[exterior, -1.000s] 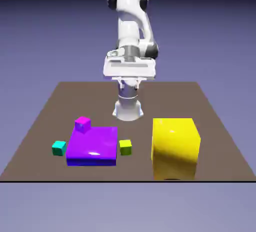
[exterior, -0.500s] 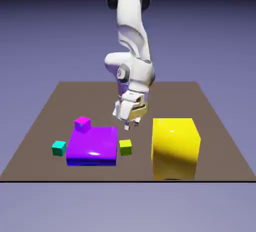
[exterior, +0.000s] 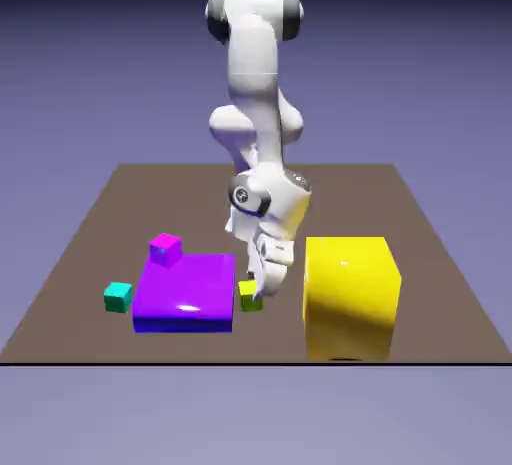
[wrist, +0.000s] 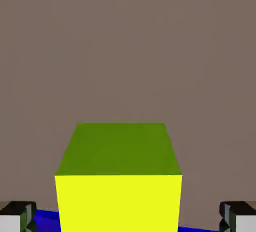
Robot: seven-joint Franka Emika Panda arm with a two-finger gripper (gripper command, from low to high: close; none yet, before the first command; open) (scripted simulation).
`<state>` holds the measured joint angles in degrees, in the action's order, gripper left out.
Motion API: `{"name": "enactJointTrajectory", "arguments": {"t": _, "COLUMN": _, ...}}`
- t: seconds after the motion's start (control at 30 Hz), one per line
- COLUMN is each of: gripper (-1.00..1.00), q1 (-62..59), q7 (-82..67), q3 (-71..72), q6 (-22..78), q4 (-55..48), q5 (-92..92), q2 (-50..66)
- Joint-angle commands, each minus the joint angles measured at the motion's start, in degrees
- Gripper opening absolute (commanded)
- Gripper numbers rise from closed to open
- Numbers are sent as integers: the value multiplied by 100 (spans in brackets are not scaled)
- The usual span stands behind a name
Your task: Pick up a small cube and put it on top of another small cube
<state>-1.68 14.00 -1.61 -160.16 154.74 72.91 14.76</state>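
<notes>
Hand view: unlabelled yellow-green cube between spread end effector fingertips.

yellow-green cube centred | claw fingertips apart, flanking | table behind

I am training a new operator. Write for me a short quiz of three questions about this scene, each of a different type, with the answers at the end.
1. True or false: the gripper already grips the yellow-green cube.
2. The magenta cube rests on: A) the purple block B) the big yellow cube C) the teal cube
3. Fill in: in the hand view, the yellow-green cube shows ____ the two fingertips.

Key: 1 false; 2 A; 3 between.
</notes>
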Motion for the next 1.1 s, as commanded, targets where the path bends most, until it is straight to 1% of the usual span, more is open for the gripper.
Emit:
{"name": "enactJointTrajectory", "arguments": {"t": 0.0, "gripper": 0, "q1": 8, "q7": 204, "q3": -67, "q6": -62, "q4": -76, "q5": 245, "q2": 171}}
{"name": "enactJointTrajectory", "arguments": {"t": 0.03, "gripper": -100, "q1": 8, "q7": 204, "q3": -67, "q6": -62, "q4": -76, "q5": 245, "q2": 171}}
{"name": "enactJointTrajectory", "arguments": {"t": 0.07, "gripper": -100, "q1": 8, "q7": 204, "q3": -67, "q6": -62, "q4": -76, "q5": 245, "q2": 171}}
{"name": "enactJointTrajectory", "arguments": {"t": 0.37, "gripper": -100, "q1": -61, "q7": -1659, "q3": 547, "q6": 502, "q4": 615, "q5": -1991, "q2": -1389}}
{"name": "enactJointTrajectory", "arguments": {"t": 0.43, "gripper": -100, "q1": -102, "q7": -1499, "q3": 610, "q6": 551, "q4": 567, "q5": -2122, "q2": -1592}}
{"name": "enactJointTrajectory", "arguments": {"t": 0.93, "gripper": -100, "q1": 12, "q7": 43, "q3": -2504, "q6": 4120, "q4": -397, "q5": -4637, "q2": -3535}}
{"name": "enactJointTrajectory", "arguments": {"t": 1.03, "gripper": -100, "q1": 76, "q7": -91, "q3": -2775, "q6": 4259, "q4": -385, "q5": -4600, "q2": -3362}}
{"name": "enactJointTrajectory", "arguments": {"t": 1.07, "gripper": -100, "q1": 51, "q7": -85, "q3": -2826, "q6": 4010, "q4": -295, "q5": -4567, "q2": -3205}}
